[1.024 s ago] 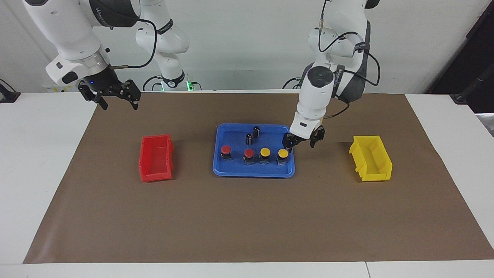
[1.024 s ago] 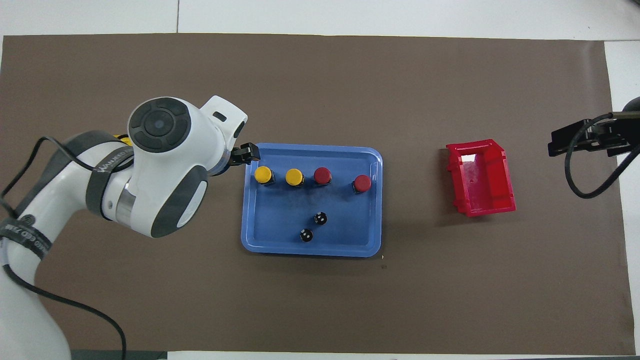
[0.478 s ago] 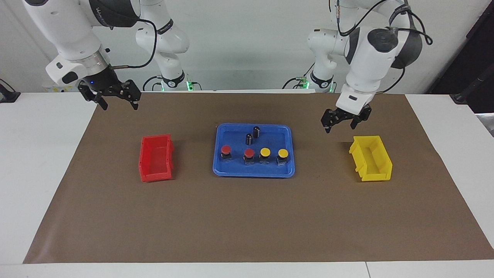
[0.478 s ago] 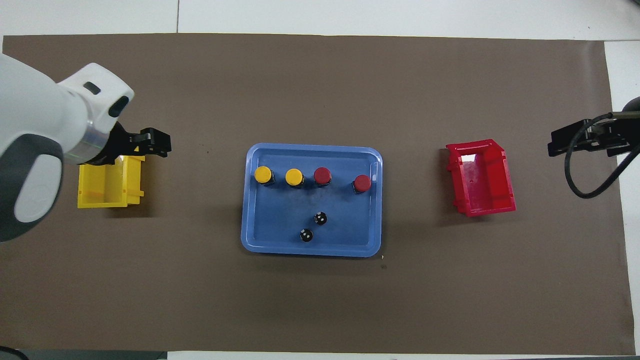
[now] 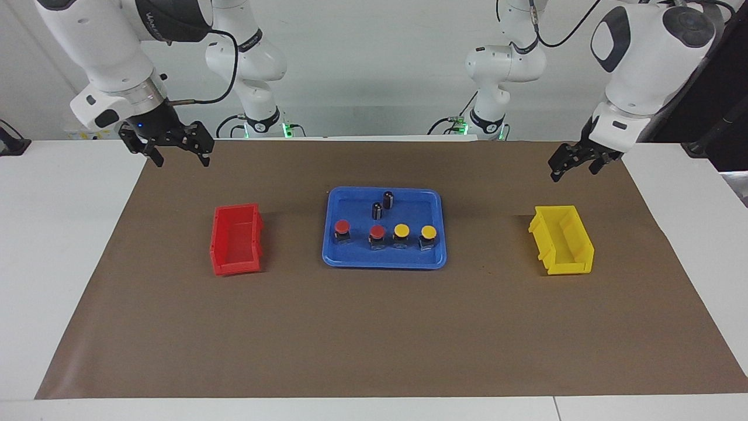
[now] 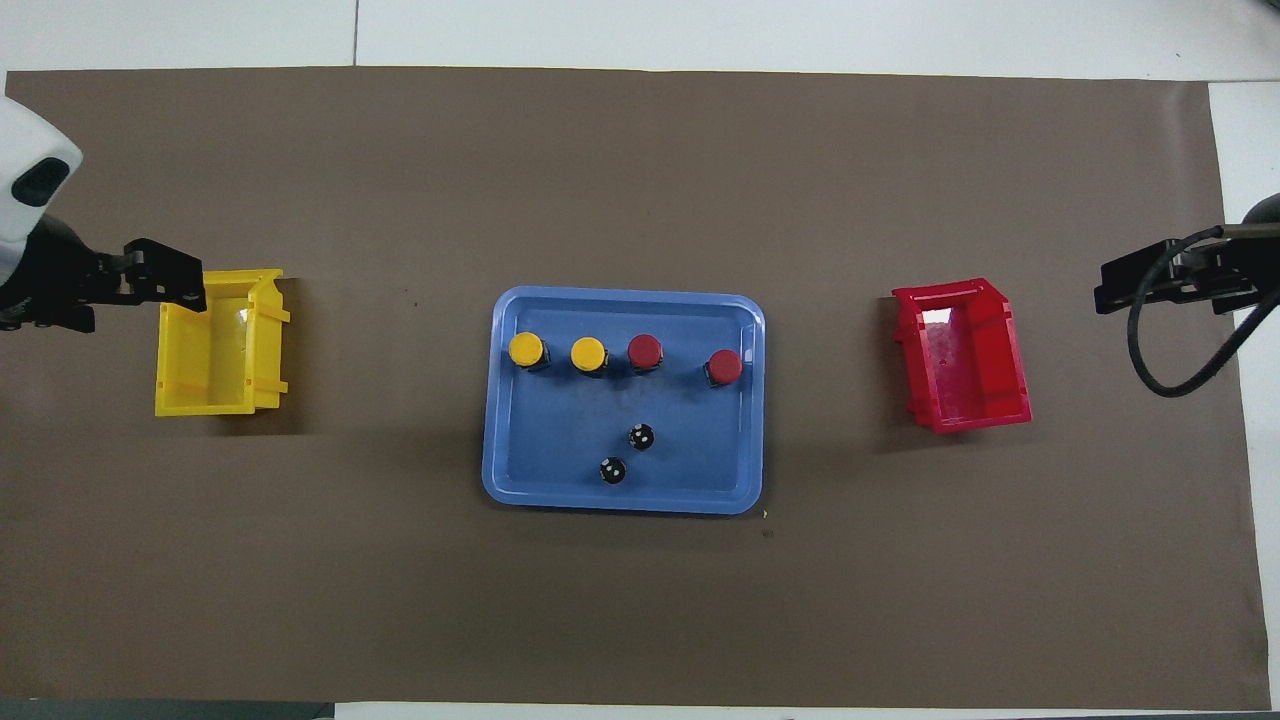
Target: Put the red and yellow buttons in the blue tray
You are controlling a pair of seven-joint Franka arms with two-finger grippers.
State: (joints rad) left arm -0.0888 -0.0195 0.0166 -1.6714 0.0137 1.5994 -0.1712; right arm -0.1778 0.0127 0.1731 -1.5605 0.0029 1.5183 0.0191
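The left gripper (image 5: 575, 162) hangs open and empty over the mat beside the yellow bin (image 5: 562, 240); the right gripper (image 5: 175, 146), equally open and empty, is up near the red bin (image 5: 235, 238). All four red and yellow buttons (image 5: 385, 235) stand caps-up in a row along the blue tray (image 5: 350, 257) (its long axis runs arm to arm), with two black cylinders (image 5: 383, 204) too.

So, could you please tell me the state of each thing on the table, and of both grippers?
Red buttons: two, upright in the blue tray.
Yellow buttons: two, upright in the same row.
Blue tray: flat on the brown mat, holding all four buttons.
Dark cylinders: two, upright in the tray.
Red bin: empty.
Yellow bin: empty.
Left gripper: open, empty, raised.
Right gripper: open, empty, waiting.
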